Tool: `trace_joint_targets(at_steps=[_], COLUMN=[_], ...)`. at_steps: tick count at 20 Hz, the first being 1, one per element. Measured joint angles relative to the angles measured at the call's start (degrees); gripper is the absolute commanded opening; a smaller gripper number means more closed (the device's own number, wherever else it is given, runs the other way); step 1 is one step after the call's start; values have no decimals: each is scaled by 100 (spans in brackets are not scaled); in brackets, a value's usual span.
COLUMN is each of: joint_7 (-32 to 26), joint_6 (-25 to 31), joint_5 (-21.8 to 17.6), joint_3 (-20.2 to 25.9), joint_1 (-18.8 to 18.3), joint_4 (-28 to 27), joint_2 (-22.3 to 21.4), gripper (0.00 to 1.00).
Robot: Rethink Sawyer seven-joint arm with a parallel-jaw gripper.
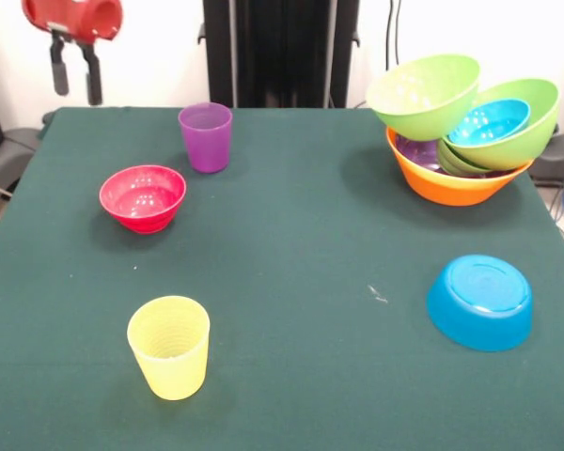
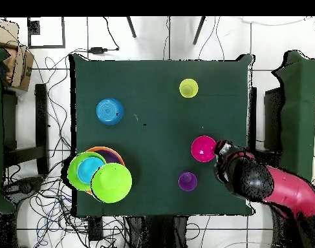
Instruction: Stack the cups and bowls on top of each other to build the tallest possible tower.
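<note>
A: Leaning a bit, the tower (image 1: 456, 132) sits near one table corner, on the robot's side. Orange bowl (image 1: 446, 183) is the base, purple bowl (image 1: 415, 152) lies shallow inside it. Above that, green bowls: one tilted on top (image 1: 423, 94), one beside it (image 1: 522, 132) w/ a blue bowl (image 1: 489, 122) nested in it, and a third green (image 1: 451, 162) just peeking out underneath.

B: Rest of the bowls?

A: 2nd blue bowl (image 1: 479, 303) is upside down on the table (image 1: 291, 244), same side as the tower but toward the opposite edge, well apart from it. Pink-red bowl (image 1: 142, 197) is upright, across the table from the tower, near the other side edge.

B: Cups?

A: Purple cup (image 1: 206, 136) upright, close to the robot-side edge, near the pink-red bowl but not touching it. Yellow cup (image 1: 169, 347) upright, ribbed, near the far edge from the robot, on the pink-red bowl's side. Nothing stacked on either.

B: Gripper?

A: Gripper (image 1: 75, 73) hangs off the red arm (image 2: 282, 187), above the table edge by the pink-red bowl's side, clear of everything. Fingers (image 1: 59, 68) apart, nothing between them. Overhead view puts it just beside the pink-red bowl, not touching as far as I can tell.

B: Other stuff?

A: Cables (image 2: 37, 187) on the floor round the table.
</note>
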Motion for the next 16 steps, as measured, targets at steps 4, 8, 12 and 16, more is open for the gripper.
trace_joint_targets(at_steps=[4,8,12,16], joint_7=[0,0,0,0], joint_6=[-1,-70,-234,-539], joint_5=[0,-112,-251,-406], joint_3=[1,-5,-21,-63], joint_1=[255,507,588,614], joint_4=[-181,-452,-624,-784], joint_2=[204,647,1019,1456], gripper=[100,100,100,100])
